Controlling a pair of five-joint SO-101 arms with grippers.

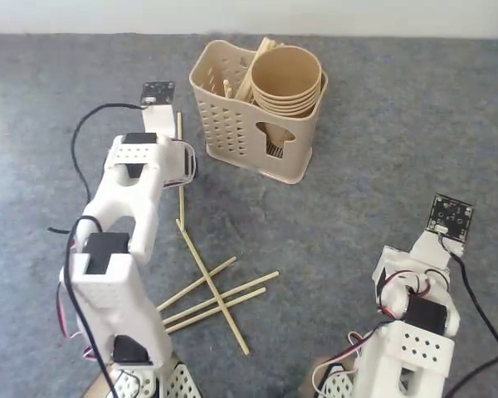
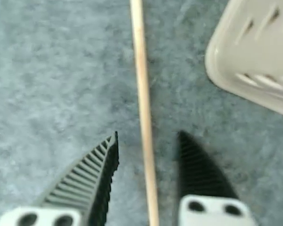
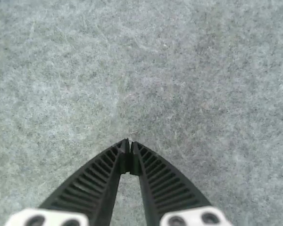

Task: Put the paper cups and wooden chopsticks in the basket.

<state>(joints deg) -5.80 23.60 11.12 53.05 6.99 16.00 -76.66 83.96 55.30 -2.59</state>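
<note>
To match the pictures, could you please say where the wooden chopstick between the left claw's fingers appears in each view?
High view: the pale wooden chopstick lies left of the beige slotted plastic basket, partly under the left arm.
Left wrist view: the chopstick runs through the open left claw.
Right wrist view: grey carpet ahead of the shut right claw.
Shared landmark: the basket's corner beside the chopstick.
</note>
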